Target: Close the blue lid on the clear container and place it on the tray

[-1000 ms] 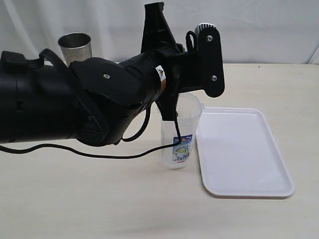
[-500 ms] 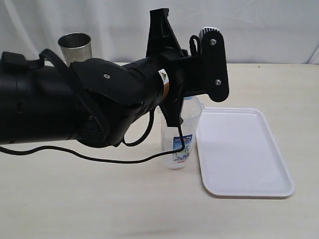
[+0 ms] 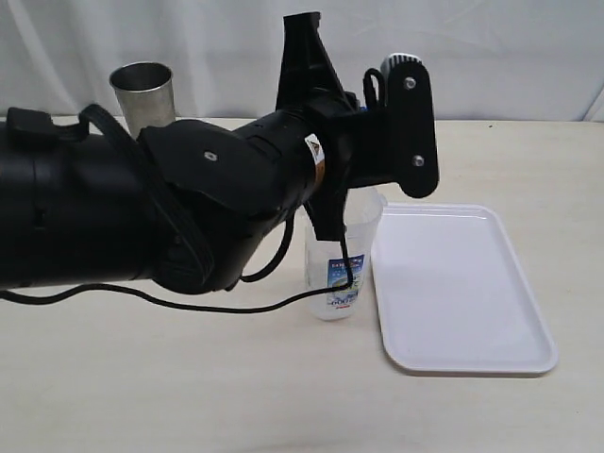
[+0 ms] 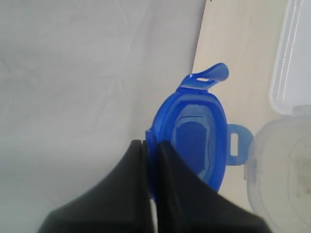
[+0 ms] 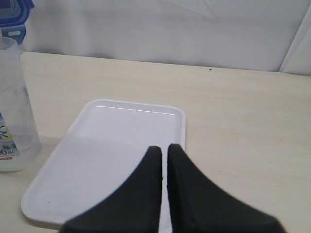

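Left wrist view alone shows left pincer (image 4: 150, 145) clamping blue lid (image 4: 194, 141) rim, 2 flaps showing, beside container (image 4: 282, 165) mouth, arm-blocked in exterior view; right pincer (image 5: 164, 150) clenched empty by tray (image 5: 136, 109).

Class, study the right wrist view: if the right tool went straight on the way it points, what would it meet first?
Most likely the curtain behind the table, as the shut right tool points nearly level and would pass above the tray; depth is hard to judge.

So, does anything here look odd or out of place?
Nothing spilled or broken. Only the blue lid is off the clear container, pinched by its edge in the left hand near the open mouth.
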Motion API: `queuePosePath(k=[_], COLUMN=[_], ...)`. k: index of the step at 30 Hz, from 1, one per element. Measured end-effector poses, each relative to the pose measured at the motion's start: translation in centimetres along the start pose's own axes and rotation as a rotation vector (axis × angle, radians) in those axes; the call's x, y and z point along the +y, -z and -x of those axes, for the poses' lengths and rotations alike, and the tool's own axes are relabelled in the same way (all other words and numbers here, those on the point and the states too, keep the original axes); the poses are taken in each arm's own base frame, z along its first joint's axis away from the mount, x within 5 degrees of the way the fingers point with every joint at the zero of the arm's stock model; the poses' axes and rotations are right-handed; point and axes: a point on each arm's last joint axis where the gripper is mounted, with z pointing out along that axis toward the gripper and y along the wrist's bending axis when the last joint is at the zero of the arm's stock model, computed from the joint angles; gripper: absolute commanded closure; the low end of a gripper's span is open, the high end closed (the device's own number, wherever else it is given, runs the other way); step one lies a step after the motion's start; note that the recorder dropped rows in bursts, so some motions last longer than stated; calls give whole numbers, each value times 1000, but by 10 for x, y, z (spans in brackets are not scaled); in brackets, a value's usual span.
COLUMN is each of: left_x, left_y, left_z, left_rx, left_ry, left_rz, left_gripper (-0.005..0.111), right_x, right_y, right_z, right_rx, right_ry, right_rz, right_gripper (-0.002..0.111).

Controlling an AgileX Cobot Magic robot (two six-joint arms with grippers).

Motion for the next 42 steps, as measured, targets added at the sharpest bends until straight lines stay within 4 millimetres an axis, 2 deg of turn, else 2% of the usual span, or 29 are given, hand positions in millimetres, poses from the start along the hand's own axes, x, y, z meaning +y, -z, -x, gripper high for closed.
queuePosePath(k=[5,13,18,31,38,42], left_x=[-4,-3,-9,-10,-3,-1], left_y=[6,9,17,19,20,18], left_z=[9,9,20,16,16,15], left_rx=[-16,19,0,57,65,59], left_ry=[-32,-49,-108,-106,-143,-107], left_rz=[8,38,42,42,117,126], left_gripper=[107,107,107,107,107,107], right_x=[0,0,0,0,0,0], right_y=[0,0,0,0,0,0], right_z=[0,0,0,0,0,0], right_rx=[0,0,0,0,0,0], right_ry=[0,0,0,0,0,0], right_rz=[0,0,0,0,0,0], right_gripper=[104,104,104,104,104,104])
